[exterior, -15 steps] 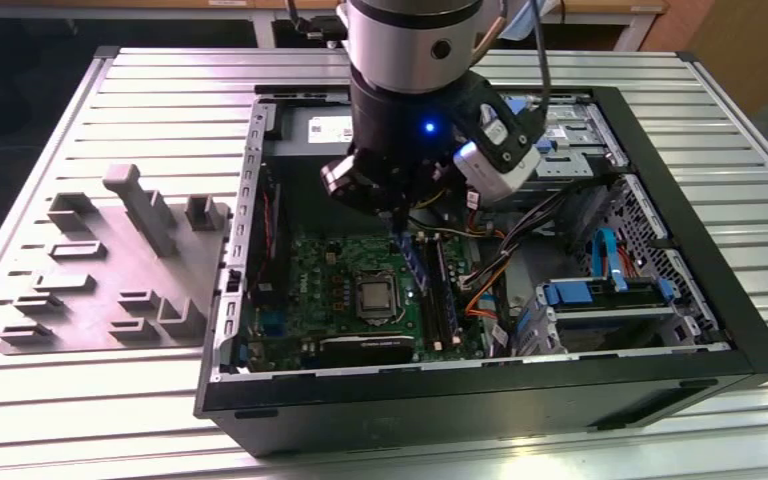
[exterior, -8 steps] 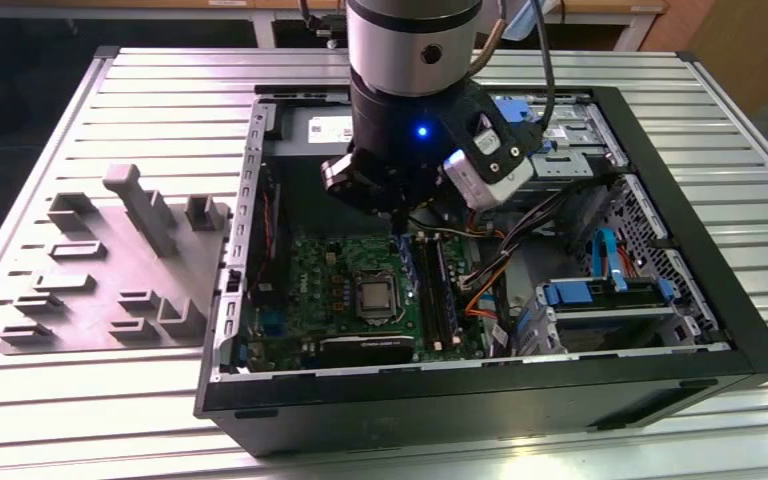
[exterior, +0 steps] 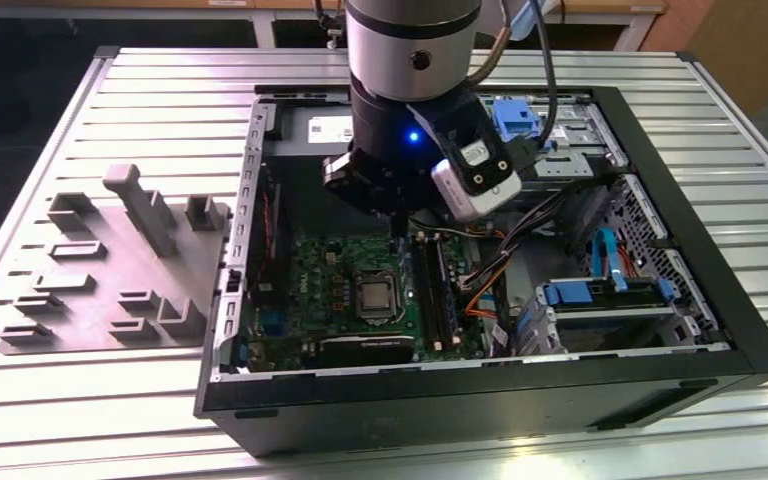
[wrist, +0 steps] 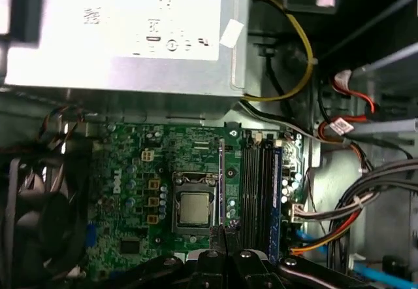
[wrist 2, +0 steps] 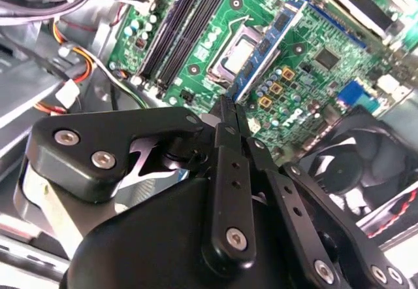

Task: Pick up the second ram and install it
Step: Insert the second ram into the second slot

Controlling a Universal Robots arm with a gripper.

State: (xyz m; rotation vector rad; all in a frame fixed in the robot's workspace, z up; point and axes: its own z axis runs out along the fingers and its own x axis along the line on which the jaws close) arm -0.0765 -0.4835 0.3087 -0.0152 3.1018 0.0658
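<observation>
The pincer point(wrist 2: 228, 109) is matt black with silver screw heads. The second ram point(wrist 2: 269, 39) at its fingertips is blue-green with a row of black chips. Below the pincer, the motherboard point(wrist: 130, 171) is green, dotted with amber squares. The memory sockets point(wrist: 257, 178) just beside the tips are black.

The second ram point(wrist 2: 269, 46), a thin long blue-green circuit-board stick with a row of black chips, is pinched at one end in the gripper point(wrist 2: 230, 109) and pokes straight out from the tips. In the first wrist view it's edge-on, just a sliver. It's over the green motherboard point(wrist 2: 326, 73), next to the silver processor socket point(wrist 2: 238, 53), and probably not touching.
</observation>
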